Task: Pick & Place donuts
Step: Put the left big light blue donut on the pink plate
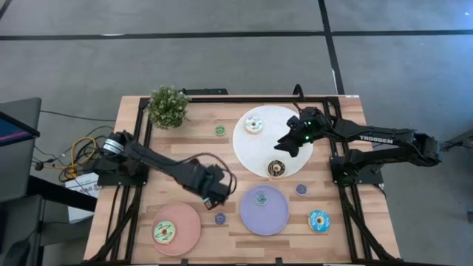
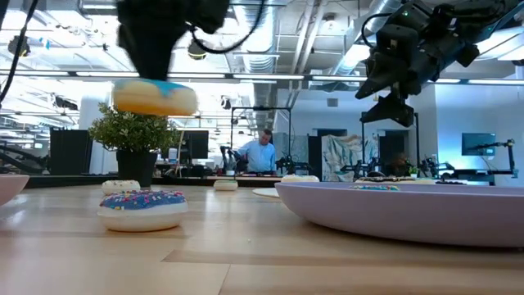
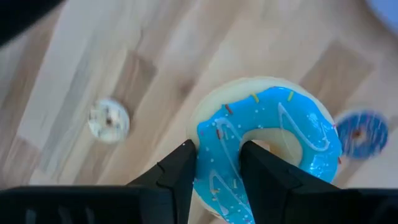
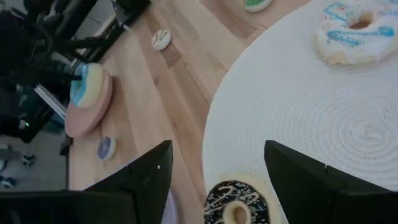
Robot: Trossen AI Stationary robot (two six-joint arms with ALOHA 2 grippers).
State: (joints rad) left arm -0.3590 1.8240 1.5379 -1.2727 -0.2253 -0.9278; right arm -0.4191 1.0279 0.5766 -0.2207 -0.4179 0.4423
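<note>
A large donut with blue icing (image 3: 273, 134) hangs above the bare wood near the table's middle, with my left gripper (image 3: 217, 152) shut on it. From overhead the left gripper (image 1: 216, 193) hides the donut; in the low view the blue donut (image 2: 155, 97) floats well above the table. My right gripper (image 4: 217, 149) stands open in the air over the white plate (image 1: 259, 151). A chocolate donut (image 4: 236, 204) lies on that plate just below its fingers, and a white donut with blue stripes (image 1: 253, 124) lies farther back. My left gripper pinches one side of the blue donut's ring (image 3: 217, 171). One finger (image 3: 264, 168) is inside the hole and the other (image 3: 177, 171) is on the outer rim. The fingers come from above, pointing down. The donut hangs roughly level, icing up, lifted clear of the table.
A pink plate (image 1: 188, 222) with a green-iced donut (image 1: 164, 233) lies near left, and a purple plate (image 1: 277, 218) with a tiny teal donut (image 1: 261, 198) near centre. Another blue donut (image 1: 319, 220) and tiny donuts (image 1: 220, 219) (image 1: 301, 189) (image 1: 219, 131) lie on the wood. A potted plant (image 1: 168, 106) stands far left.
</note>
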